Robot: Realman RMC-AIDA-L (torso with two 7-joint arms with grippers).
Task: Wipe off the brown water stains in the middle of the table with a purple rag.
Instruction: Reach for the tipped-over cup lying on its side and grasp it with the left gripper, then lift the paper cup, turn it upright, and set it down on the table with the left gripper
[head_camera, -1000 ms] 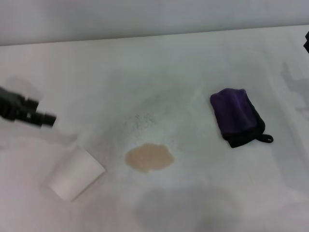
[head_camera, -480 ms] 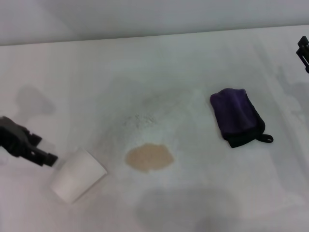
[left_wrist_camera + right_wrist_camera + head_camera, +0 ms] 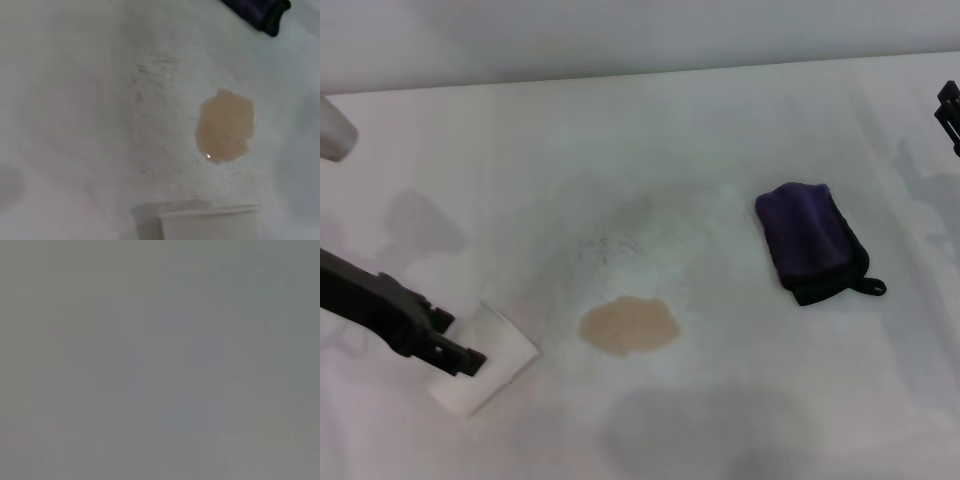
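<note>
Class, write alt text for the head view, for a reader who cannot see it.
A tan-brown puddle lies mid-table, unwiped; the purple rag sits apart toward the robot's right. The left tool overlaps a tipped white paper cup; the right tool shows at the edge.

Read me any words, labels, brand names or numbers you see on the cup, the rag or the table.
None can be read.
The paper cup shows plain white, no print.
The purple rag shows no legible tag.
The table carries no lettering, only the brown water stains.
</note>
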